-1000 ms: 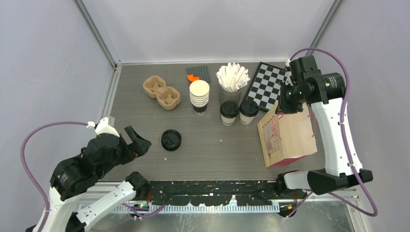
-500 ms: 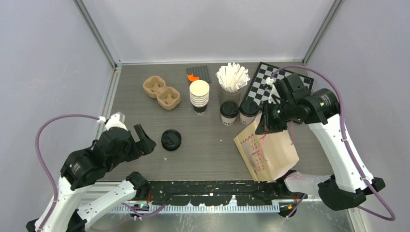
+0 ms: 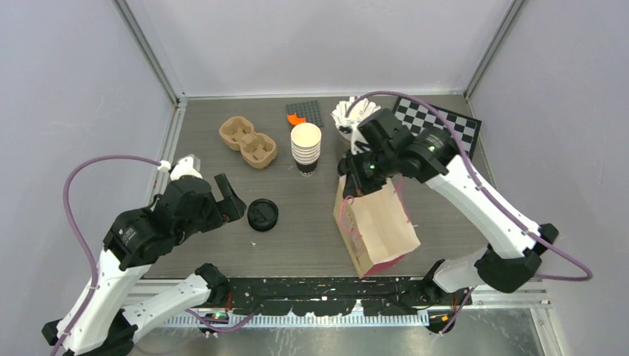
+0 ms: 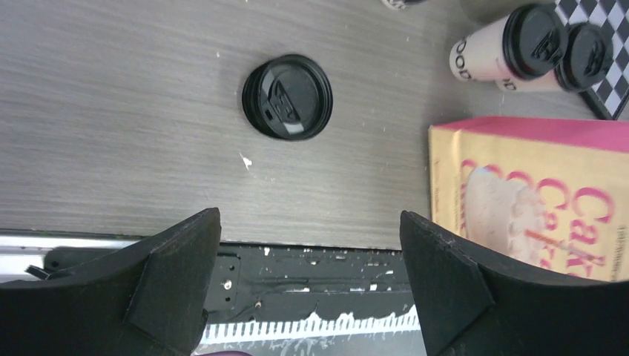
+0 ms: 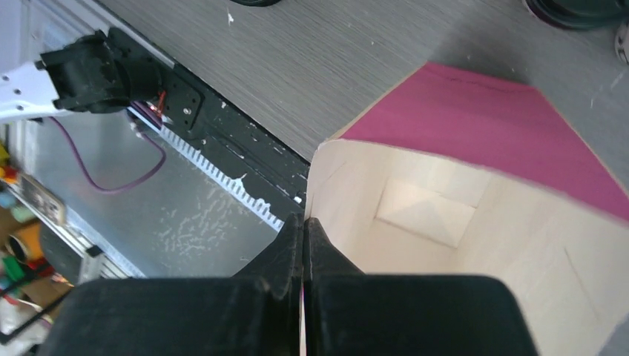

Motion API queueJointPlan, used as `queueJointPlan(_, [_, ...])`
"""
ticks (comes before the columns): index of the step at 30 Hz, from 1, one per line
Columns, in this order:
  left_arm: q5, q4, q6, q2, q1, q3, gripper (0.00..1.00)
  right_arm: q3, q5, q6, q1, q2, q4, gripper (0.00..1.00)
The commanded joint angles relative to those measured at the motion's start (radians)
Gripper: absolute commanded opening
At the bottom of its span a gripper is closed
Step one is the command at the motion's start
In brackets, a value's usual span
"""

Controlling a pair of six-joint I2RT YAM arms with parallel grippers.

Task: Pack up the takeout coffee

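Two takeout coffee cups (image 4: 512, 48) (image 4: 586, 55), cream with black lids, stand side by side at the upper right of the left wrist view; in the top view my right arm hides them. My right gripper (image 3: 357, 172) (image 5: 304, 222) is shut on the top edge of a tan and pink paper bag (image 3: 374, 226) (image 5: 445, 245), which hangs open-mouthed just in front of the cups. The bag's printed side (image 4: 534, 200) fills the right of the left wrist view. My left gripper (image 3: 226, 202) (image 4: 308, 222) is open and holds nothing, well above the table at the near left.
A loose black lid (image 3: 262, 214) (image 4: 287, 96) lies just right of the left gripper. Behind stand a stack of lidless cups (image 3: 305, 147), a brown cup carrier (image 3: 248, 141), a holder of white sticks (image 3: 345, 111), a checkerboard (image 3: 445, 122) and a grey studded plate (image 3: 305, 113).
My right arm has swung the bag left from the right side to the table's middle, in front of the cups. The left arm has crept forward toward the loose lid.
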Motion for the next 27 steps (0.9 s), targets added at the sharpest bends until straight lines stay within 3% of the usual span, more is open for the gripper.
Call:
queueJointPlan(1, [-0.106,-0.015,0.055,0.067,0.005,0.126,0.93,0.085,0.048,-0.115,0.084,0.078,0.098,0.01])
queueJointPlan(11, [-0.185,-0.004,0.089,0.205,0.053,0.223,0.98,0.177,0.068,-0.214,0.18,0.235,0.154,0.01])
queueJointPlan(20, [0.099,0.057,0.147,0.344,0.384,0.278,1.0,0.237,0.003,-0.226,0.184,0.289,0.196,0.01])
queueJointPlan(27, [0.172,0.111,0.221,0.442,0.49,0.326,1.0,0.276,-0.011,-0.274,0.188,0.357,0.155,0.0])
